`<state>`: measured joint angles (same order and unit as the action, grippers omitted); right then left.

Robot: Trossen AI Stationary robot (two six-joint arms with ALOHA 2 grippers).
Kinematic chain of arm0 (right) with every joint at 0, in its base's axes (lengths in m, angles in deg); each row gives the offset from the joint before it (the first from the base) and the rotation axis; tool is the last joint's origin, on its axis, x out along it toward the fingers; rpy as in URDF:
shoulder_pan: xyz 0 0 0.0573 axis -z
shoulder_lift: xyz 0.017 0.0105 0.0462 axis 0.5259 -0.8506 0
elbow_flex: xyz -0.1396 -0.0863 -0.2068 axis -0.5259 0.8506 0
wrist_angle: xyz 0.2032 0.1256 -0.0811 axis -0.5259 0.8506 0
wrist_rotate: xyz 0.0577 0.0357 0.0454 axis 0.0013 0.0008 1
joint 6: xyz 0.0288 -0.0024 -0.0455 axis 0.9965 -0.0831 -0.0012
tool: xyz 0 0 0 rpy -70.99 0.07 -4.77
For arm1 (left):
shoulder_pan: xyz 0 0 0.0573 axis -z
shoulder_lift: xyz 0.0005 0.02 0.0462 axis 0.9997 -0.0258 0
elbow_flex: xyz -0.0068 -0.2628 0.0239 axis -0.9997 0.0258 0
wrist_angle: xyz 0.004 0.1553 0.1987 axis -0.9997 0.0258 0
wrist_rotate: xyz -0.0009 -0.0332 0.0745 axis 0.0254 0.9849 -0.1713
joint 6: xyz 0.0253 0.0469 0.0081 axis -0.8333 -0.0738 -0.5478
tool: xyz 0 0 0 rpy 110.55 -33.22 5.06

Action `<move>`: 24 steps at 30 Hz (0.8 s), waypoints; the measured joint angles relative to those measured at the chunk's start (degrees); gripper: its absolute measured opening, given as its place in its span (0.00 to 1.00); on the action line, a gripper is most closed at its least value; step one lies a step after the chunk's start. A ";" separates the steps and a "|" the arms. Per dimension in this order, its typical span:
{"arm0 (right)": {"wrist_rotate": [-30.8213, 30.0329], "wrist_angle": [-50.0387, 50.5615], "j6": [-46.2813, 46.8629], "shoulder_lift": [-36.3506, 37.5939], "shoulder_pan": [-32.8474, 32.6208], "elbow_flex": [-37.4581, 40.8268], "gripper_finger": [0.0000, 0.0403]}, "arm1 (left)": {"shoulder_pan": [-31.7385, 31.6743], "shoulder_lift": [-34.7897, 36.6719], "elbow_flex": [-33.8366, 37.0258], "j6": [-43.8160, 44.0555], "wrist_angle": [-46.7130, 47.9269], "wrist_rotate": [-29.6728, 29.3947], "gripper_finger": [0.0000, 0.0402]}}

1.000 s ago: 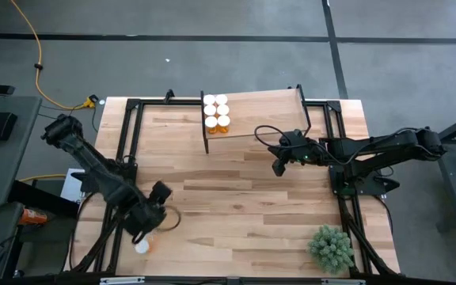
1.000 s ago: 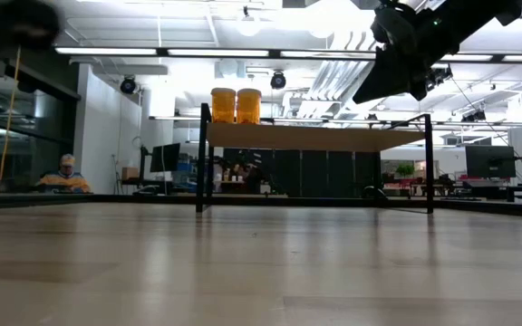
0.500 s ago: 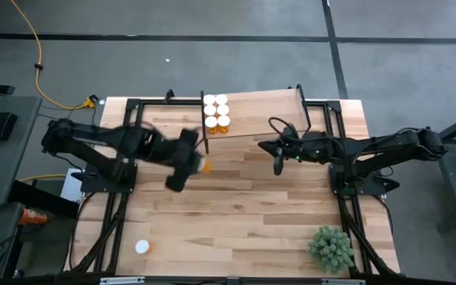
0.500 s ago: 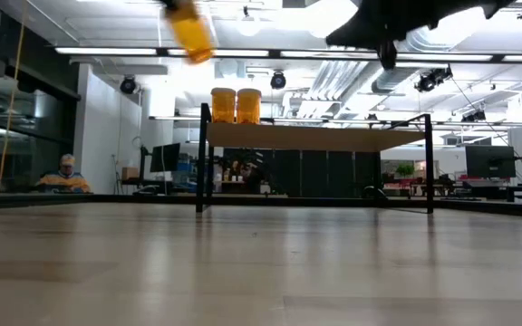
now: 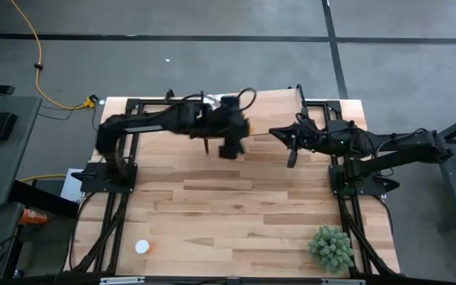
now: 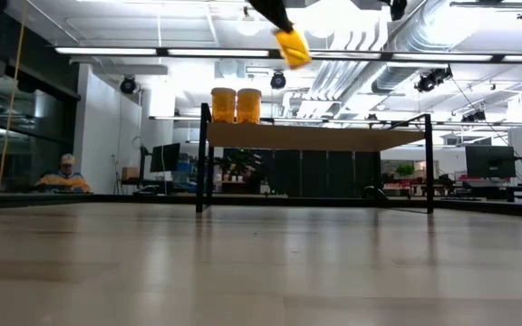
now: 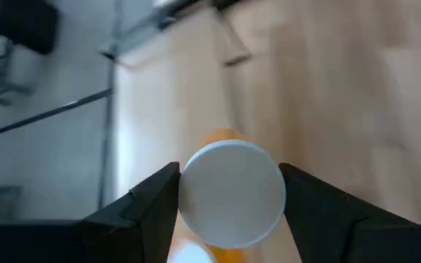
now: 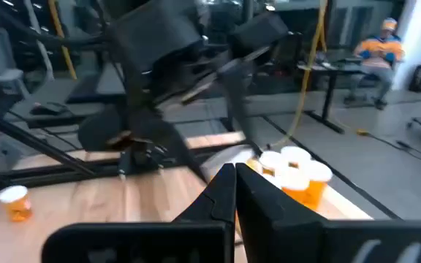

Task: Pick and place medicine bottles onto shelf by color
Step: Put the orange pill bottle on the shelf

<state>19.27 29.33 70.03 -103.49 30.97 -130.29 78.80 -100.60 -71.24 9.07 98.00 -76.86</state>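
2 dark six-joint arms are working over the butcher-block tabletop [image 5: 236, 206], and the left one is reaching across the low light-wood shelf on its thin black metal frame [image 5: 271, 111]. Its left gripper [image 5: 234, 136] is carrying a small translucent orange pill bottle with a round white cap [image 7: 231, 192], jaws clamped on the bottle's sides just below the cap. In the low view that bottle is hanging tilted, well above the board and to the side of the cluster of white-capped orange bottles [image 5: 216, 111] standing at the shelf's left end.

To do this step well, I judge the arm should be levelling the bottle upright before descending, then lowering beside the cluster without nudging it, and releasing only once the base is resting flat.

The right gripper [image 5: 293, 154] is waiting near the shelf's right edge, fingers pressed together. 1 more white-capped bottle [image 5: 142, 247] is standing on the tabletop's near left corner, well apart.
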 joint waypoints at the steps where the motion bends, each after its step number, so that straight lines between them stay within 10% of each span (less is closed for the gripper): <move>1: -1.23 0.90 0.50 0.27 0.00 0.00 0.00 | -0.74 -1.57 -1.66 0.04 -0.70 -0.13 0.52; 6: -6.51 4.36 4.78 -1.13 1.67 0.00 0.00 | -4.13 -6.49 -6.45 0.11 -0.36 0.37 0.52; 24: 4.81 -2.55 6.55 -15.23 14.62 0.11 0.00 | -7.54 -6.71 -6.73 2.10 0.22 5.56 0.52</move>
<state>24.08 26.78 76.58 -118.71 45.59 -130.18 71.26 -107.30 -77.97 11.17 98.22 -71.30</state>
